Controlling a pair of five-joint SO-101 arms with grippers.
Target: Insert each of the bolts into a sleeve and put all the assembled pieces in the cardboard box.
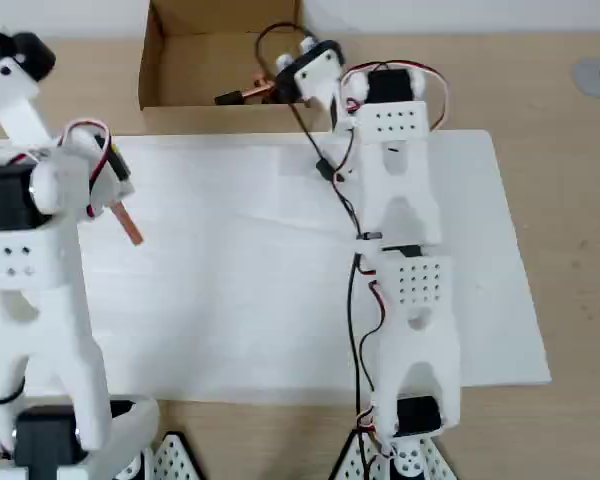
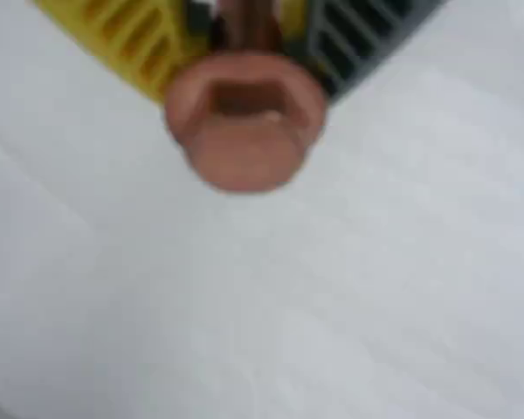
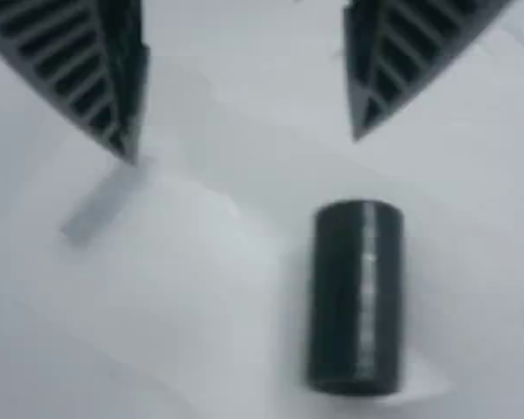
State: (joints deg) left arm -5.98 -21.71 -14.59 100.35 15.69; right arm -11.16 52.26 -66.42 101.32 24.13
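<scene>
Assembly looks to be mid-step. In the high view the left arm hangs over the white sheet (image 1: pixel 230 300) with a copper-coloured bolt (image 1: pixel 128 222) slanting down from the left gripper (image 1: pixel 118 200). The right arm is extended toward the cardboard box (image 1: pixel 152 60), where one copper-and-dark piece (image 1: pixel 245 95) shows just inside the near wall. It is likely a finished pair, though whether it lies loose there cannot be told. In the left wrist view the left gripper's yellow and dark jaws are closed on the single bolt, broad head toward the camera, above bare sheet. In the right wrist view the right gripper (image 3: pixel 244 147) stands wide open and empty over one dark sleeve (image 3: pixel 358 297). The sleeve lies on its side on the sheet, apart from both fingertips and nearer one of them. The count is two arms, one box, one bolt in hand, one loose sleeve and one piece at the box. The next move, as judged, calls for the right gripper to close on the sleeve and raise it, bore turned toward the bolt so the shank can slide in.
</scene>
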